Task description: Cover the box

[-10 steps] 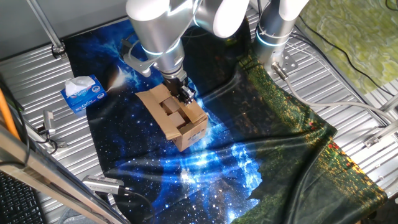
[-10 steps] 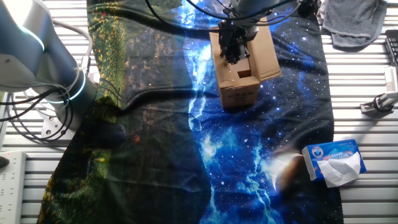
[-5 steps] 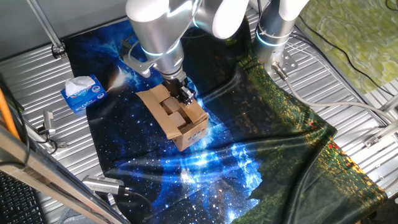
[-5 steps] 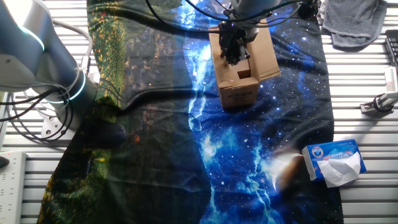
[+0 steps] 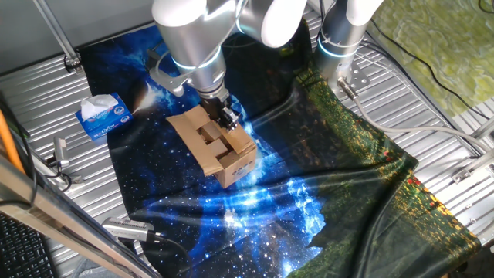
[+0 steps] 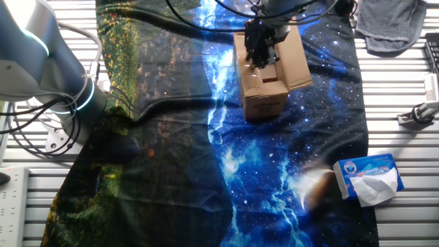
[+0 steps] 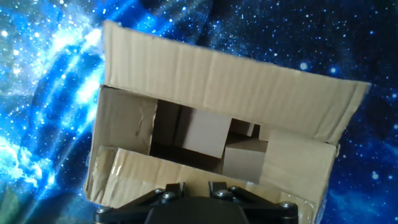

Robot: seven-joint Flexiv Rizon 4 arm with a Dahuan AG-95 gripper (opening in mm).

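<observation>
A ribbed metal tabletop (image 5: 432,100) is draped with a starry blue cloth (image 5: 193,208), a tissue box (image 5: 103,116) lying well apart across the cloth's edge. The box (image 5: 216,147) stands mid-cloth with one long flap (image 7: 230,81) still splayed outward and an opening left between the inner flaps; the gripper (image 6: 260,51) is seen low over the near flap, though whether the jaws are open or closed cannot be told. The flap-folding step is judged under way, and the splayed flap would next need to be pushed inward over the gap.

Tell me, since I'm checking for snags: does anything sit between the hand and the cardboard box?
Nothing visible does. The hand is right at the box, over its partly open top; the tissue box sits well off to the side.
</observation>
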